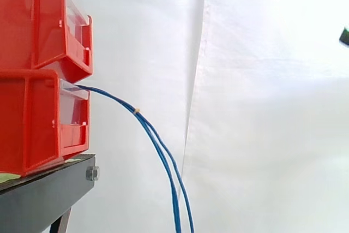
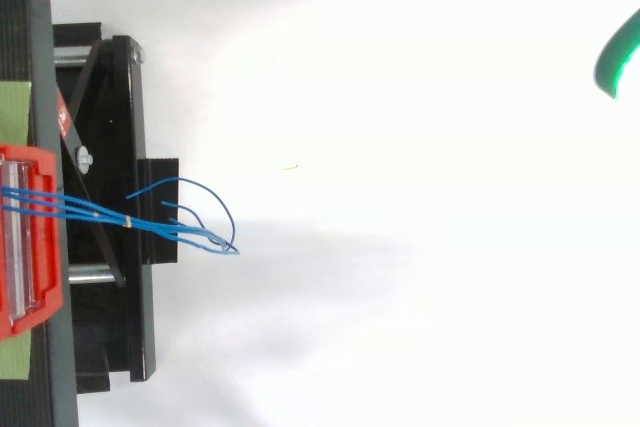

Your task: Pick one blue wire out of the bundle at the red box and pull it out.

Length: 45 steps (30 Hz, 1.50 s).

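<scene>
Red bin (image 1: 32, 118) with blue wires (image 1: 134, 111)

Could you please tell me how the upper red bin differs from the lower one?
The upper bin stacks on the lower bin, which rests on the black stand. Blue wires trail out of the lower bin; none leave the upper bin. Both are red with clear fronts.
</scene>
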Each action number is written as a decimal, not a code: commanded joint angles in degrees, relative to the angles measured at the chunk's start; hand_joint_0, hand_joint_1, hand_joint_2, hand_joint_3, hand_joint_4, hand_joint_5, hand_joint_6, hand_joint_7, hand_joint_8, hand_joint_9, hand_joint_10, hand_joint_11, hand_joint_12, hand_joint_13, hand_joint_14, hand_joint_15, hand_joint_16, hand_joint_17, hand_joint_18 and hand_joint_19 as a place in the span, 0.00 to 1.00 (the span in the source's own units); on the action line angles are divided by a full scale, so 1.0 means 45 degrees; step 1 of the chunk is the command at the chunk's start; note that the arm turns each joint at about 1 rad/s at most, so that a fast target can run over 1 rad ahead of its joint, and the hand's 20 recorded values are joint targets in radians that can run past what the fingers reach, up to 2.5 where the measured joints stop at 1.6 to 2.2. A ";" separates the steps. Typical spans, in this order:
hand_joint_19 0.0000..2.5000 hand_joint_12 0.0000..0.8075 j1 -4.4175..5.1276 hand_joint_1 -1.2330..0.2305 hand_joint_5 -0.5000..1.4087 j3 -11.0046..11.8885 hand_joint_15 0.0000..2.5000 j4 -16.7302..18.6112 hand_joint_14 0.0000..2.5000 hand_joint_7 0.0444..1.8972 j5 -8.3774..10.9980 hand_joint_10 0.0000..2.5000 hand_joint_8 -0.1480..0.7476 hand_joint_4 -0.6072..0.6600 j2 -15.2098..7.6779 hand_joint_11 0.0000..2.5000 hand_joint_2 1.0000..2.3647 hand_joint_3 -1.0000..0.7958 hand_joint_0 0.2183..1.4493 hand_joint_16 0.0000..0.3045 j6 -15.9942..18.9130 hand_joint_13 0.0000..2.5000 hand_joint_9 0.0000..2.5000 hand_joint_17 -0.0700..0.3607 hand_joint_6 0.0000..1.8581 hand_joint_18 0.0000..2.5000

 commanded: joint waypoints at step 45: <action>0.13 0.41 0.1491 0.35 0.19 0.2295 0.04 0.3723 0.00 0.46 0.4152 0.00 0.45 0.69 -0.5108 0.08 0.00 0.28 0.28 0.18 -0.2749 0.09 0.27 0.45 0.27 0.03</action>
